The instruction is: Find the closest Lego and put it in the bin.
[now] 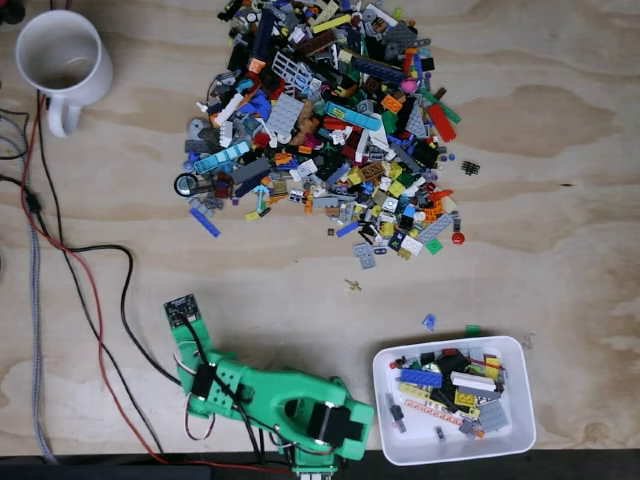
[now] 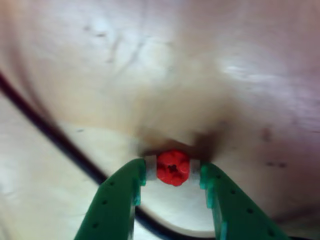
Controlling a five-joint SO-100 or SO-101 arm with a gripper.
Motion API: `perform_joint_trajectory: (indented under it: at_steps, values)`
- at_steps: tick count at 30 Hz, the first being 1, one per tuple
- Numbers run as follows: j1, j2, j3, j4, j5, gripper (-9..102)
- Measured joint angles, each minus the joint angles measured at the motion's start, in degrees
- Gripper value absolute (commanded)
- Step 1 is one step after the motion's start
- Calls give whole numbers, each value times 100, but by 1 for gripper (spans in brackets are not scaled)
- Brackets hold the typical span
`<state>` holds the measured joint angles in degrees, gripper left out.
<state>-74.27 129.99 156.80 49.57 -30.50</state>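
In the wrist view my green gripper [image 2: 172,168] is shut on a small round red Lego [image 2: 172,167], pinched between its two white pads above the blurred wooden table. In the fixed view the green arm [image 1: 250,395] lies along the bottom left, and its black-topped wrist end [image 1: 182,310] covers the fingers. The bin [image 1: 395,445], a white rectangular tub holding several Lego pieces, stands at the bottom right, well to the right of the wrist end. The big Lego pile [image 1: 330,130] spreads across the upper middle.
A white handled mug [image 1: 60,60] stands at the top left. Black and red cables [image 1: 90,290] run down the left side, and one black cable [image 2: 60,140] passes under the gripper. Loose blue [image 1: 428,321] and green [image 1: 472,328] pieces lie just above the bin.
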Motion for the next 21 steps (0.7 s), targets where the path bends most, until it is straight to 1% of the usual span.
perform_joint_trajectory:
  at_steps: [8,11,14,18,21]
  values:
    - [527,9,-334,554,-404,9]
    - [659,9,-703,914,-492,9]
    - [1020,9,-1230,1371,-650,9]
    - [1898,9,-2004,1969,-1072,10]
    - [3006,9,-2461,2206,-1538,10]
